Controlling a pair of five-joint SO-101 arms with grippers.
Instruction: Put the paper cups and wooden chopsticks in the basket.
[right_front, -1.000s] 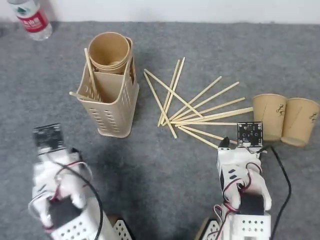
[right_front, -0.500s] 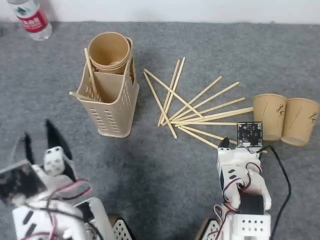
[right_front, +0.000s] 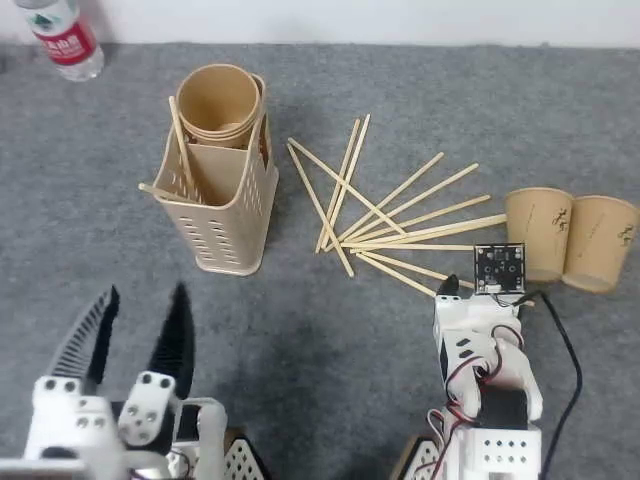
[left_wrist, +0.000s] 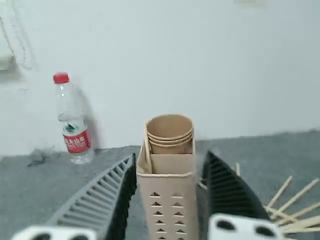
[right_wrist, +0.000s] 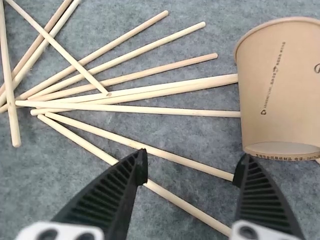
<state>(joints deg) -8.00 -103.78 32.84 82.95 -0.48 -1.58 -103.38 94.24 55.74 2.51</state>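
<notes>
Well, tall beige slotted basket (right_front: 222, 228).

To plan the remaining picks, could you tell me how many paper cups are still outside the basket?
2. The inner cup sits at the chopsticks' right ends; the outer cup is beside it, farther right. Stacked cups in the basket are excluded.

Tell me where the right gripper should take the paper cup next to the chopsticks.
Take the paper cup across its side wall near the narrow base, coming down from above. It seems to lie on its side, base toward the right gripper; the taper leaves it narrower there than at the rim.
</notes>
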